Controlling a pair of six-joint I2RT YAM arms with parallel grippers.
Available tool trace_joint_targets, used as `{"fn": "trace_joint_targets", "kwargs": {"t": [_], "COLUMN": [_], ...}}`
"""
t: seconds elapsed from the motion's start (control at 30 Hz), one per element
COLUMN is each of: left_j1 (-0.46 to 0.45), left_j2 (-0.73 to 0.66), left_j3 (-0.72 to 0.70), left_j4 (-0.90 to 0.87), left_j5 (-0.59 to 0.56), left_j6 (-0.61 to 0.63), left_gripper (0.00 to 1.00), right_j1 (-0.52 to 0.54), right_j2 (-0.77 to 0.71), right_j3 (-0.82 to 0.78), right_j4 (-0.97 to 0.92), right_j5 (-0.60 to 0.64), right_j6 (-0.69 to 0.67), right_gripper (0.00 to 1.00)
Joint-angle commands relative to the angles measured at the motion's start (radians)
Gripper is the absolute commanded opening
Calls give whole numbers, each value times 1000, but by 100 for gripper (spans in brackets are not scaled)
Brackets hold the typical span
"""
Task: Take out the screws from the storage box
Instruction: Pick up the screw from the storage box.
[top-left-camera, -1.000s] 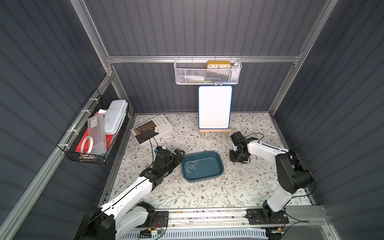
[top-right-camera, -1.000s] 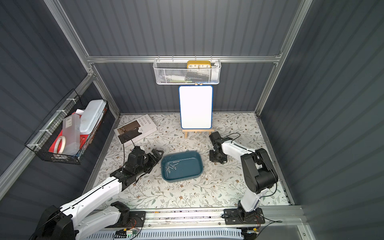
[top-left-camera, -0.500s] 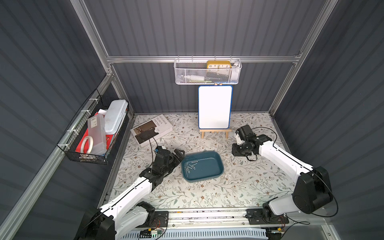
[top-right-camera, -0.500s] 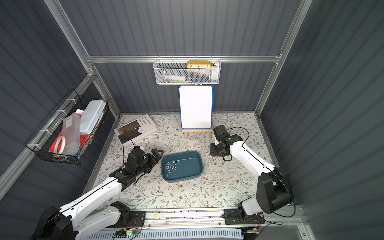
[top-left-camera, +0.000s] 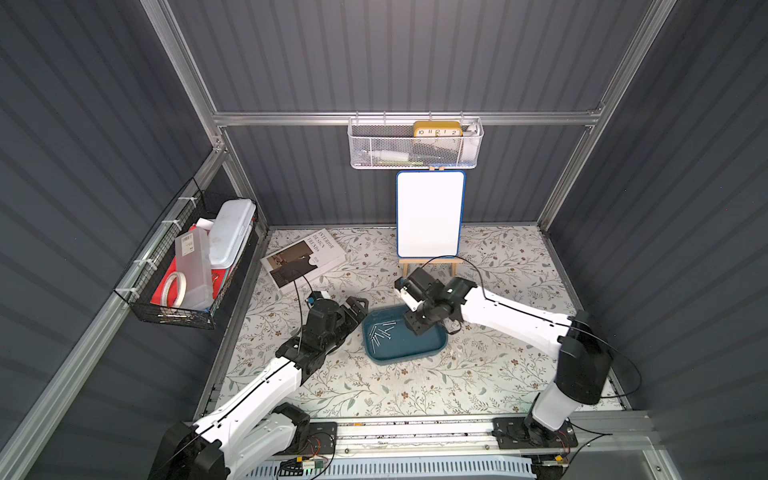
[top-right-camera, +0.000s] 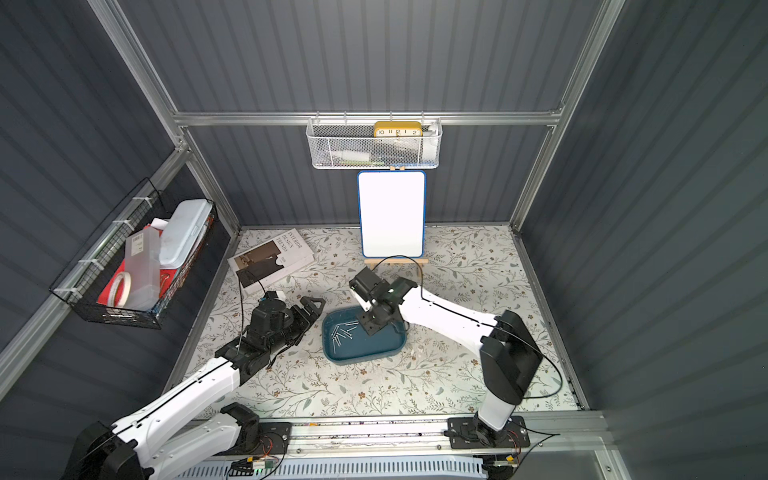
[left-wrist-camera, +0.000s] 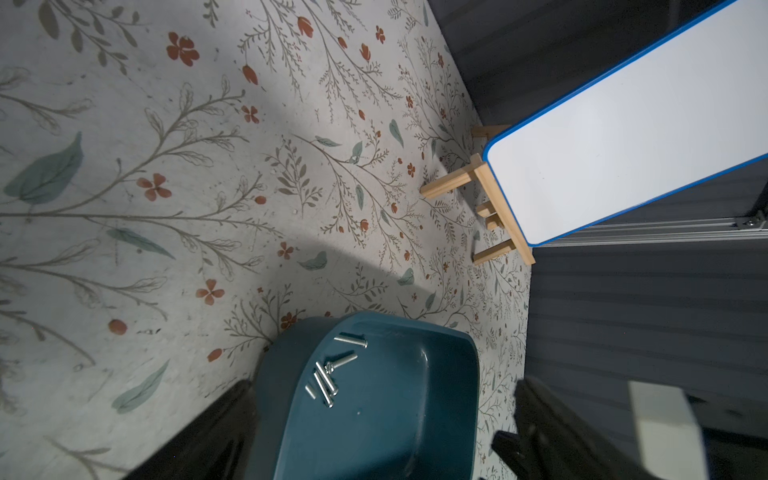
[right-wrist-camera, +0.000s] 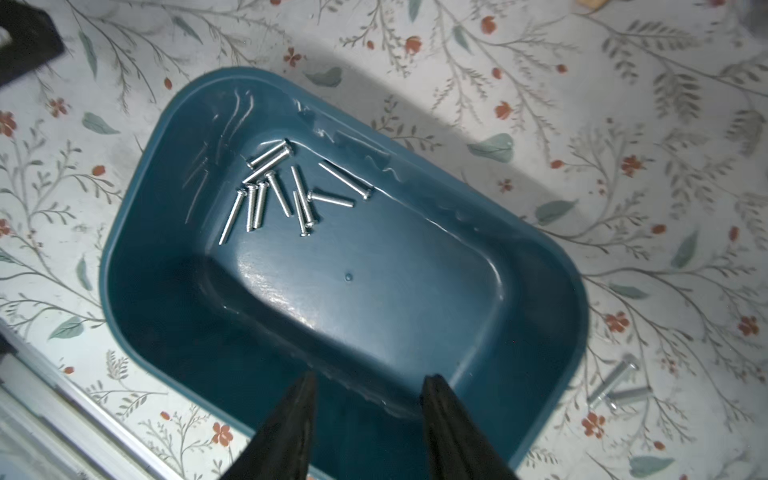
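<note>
Floral mat (top-left-camera: 415, 386) | one storage box (right-wrist-camera: 540, 291) | maybe eleven screws (right-wrist-camera: 259, 203) inside | left pincer (top-left-camera: 358, 309), right pincer (right-wrist-camera: 371, 378): parted

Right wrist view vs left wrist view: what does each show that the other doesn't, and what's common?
Right wrist only: the full pile of screws, about a dozen, at one end of the storage box; the right gripper, jaws open and empty, above the box; two blurred screw-like pieces on the floral mat outside the box.
Left wrist only: the whiteboard, propped on a wooden easel of which the right wrist catches at most an edge sliver.
Both: the box, some screws, the mat.
</note>
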Motion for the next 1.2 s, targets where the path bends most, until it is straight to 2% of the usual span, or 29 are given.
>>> {"fn": "trace_joint_targets", "kwargs": {"t": [0.0,0.1,0.27,0.47,0.8,1.17], "left_j1": [-3,-3,-3,-3,-3,-3], "left_j2": [-39,-68,-112,-145,-156,-170], "left_j3": [-9,-15,-22,-32,-42,-51], "left_j4": [-46,-65,-104,-119,-128,-143], "left_j5": [-26,-26,-44,-51,-51,-55], "left_j6": [-15,-19,-35,-50,-64,-75], "left_gripper": [99,99,99,99,99,99], "right_j1": [6,9,19,63,72,72], "right_j2": [66,103,190,284,341,390], "right_j3": [59,72,138,198,196,226], "right_j4": [-6,58,48,7,16,39], "right_j5": [15,5,11,88,122,156], "right_j6": [-7,-4,-30,-143,-234,-245], "right_gripper": [47,49,51,51,51,50]}}
